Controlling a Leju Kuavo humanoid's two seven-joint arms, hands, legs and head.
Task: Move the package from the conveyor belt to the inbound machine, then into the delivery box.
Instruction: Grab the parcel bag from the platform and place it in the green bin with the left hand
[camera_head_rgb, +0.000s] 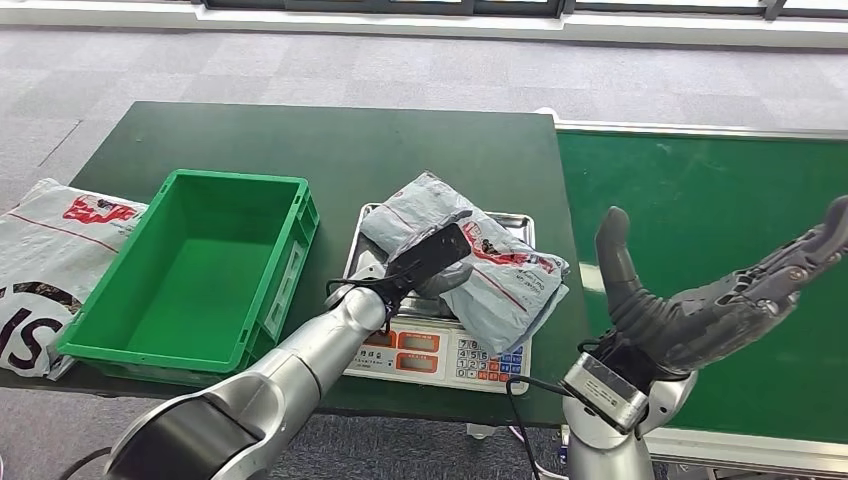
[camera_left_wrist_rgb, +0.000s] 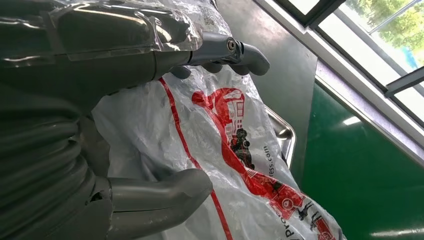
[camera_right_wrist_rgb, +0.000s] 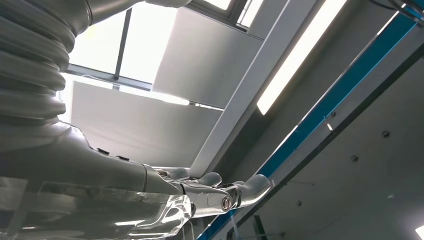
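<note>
Head view first: the package (camera_head_rgb: 480, 262), a grey poly bag with red print, sits on the scale's (camera_head_rgb: 440, 352) steel tray, hanging a bit past the tray's right edge. The left hand (camera_head_rgb: 428, 262) is on it, fingers over the top. The green crate (camera_head_rgb: 190, 275) just left of the scale is open-topped. The right hand (camera_head_rgb: 715, 300) floats over the green conveyor belt (camera_head_rgb: 700, 220), fingers spread, holding nothing. Dark table (camera_head_rgb: 330, 140), grey carpet beyond.

Left wrist view: the thumb (camera_left_wrist_rgb: 165, 192) and fingers (camera_left_wrist_rgb: 235, 50) bracket the bag; can't tell how tight the hold is.

Right wrist view: points at the ceiling, fingers (camera_right_wrist_rgb: 240, 190) extended.
</note>
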